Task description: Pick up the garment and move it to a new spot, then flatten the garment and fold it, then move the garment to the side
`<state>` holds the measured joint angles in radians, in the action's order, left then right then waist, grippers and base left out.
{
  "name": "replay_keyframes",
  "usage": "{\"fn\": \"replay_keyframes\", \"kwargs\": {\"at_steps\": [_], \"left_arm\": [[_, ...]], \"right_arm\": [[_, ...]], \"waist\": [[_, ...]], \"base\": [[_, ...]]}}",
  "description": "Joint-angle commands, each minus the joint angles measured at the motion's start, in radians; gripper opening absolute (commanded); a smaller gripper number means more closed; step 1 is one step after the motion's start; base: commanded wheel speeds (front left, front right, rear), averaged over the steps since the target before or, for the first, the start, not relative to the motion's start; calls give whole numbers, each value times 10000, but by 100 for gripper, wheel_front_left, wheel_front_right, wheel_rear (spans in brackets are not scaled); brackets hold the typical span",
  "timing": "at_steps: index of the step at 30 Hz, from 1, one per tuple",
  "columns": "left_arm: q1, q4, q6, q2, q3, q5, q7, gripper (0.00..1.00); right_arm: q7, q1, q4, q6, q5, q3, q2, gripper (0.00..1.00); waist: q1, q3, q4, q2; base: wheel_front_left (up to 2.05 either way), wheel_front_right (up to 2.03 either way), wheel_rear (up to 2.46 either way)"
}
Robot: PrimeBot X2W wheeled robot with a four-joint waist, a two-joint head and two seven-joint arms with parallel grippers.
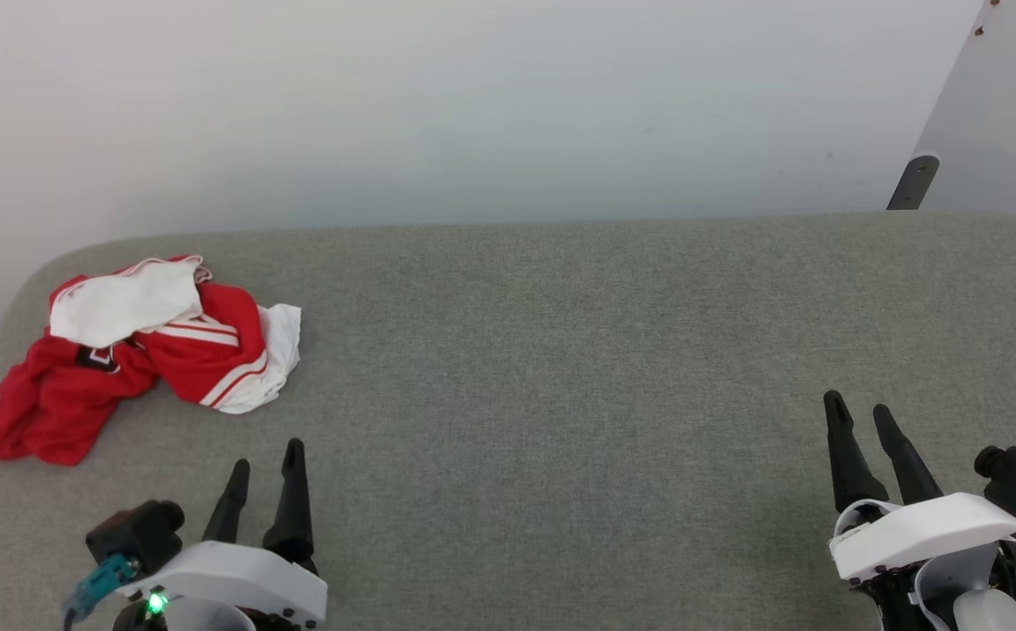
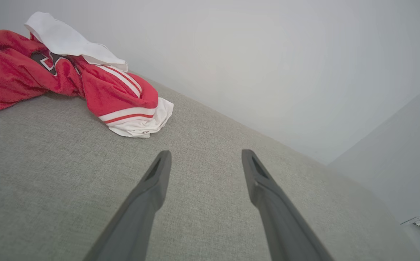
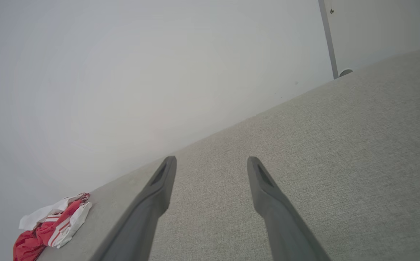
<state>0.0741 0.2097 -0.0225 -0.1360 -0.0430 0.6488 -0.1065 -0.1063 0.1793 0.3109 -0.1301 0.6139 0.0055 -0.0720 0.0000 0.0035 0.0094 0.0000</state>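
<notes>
One garment (image 1: 209, 350) lies in the left part of the head view, near the tabletop's (image 1: 560, 394) rounded far-left corner. It is a crumpled heap of bright red cloth with white panels and red-and-white striped bands. Its single dark logo patch (image 1: 95, 358) is partly tucked under a fold, so the mark on it cannot be read, and the bunching hides what cut of garment this is.

There are two claws, each with two long dark fingers. The left claw (image 1: 267, 456) sits at the lower left, below the heap and apart from it. Its fingers are spread wide with nothing between them and only grey woven fabric shows in the gap in the left wrist view. One green light (image 1: 156, 603) glows on its white housing, which the bottom edge cuts off.

The middle of the tabletop is bare grey weave, backed by one pale wall (image 1: 472, 105).

The right claw (image 1: 856, 405) is at the lower right, well apart from the garment, also spread wide and holding nothing. Its housing runs off the bottom edge. A single dark post (image 1: 913, 182) stands at the upper right beside a pale panel. In the right wrist view the garment is small in the lower left corner, with its red end cut off by the frame.
</notes>
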Motion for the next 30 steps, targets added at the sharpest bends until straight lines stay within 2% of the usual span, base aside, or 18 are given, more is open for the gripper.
{"fn": "replay_keyframes", "kwargs": {"at_steps": [1,14,30], "left_arm": [[78,-133,-67,-106,-43,-295,-79,100],[-9,-202,-446,-256,-467,-1750,-448,100],[12,-108,-760,-368,-651,-3031,-836,100]], "right_arm": [[-82,186,-151,-6,-305,29,-6,100],[-449,123,-508,-6,-2442,263,-76,100],[-832,-143,-518,-7,-3934,-148,77,100]], "waist": [[0,0,1,0],[0,3,49,0],[0,38,68,0]], "base": [[0,0,0],[0,0,0],[0,0,0]]}}
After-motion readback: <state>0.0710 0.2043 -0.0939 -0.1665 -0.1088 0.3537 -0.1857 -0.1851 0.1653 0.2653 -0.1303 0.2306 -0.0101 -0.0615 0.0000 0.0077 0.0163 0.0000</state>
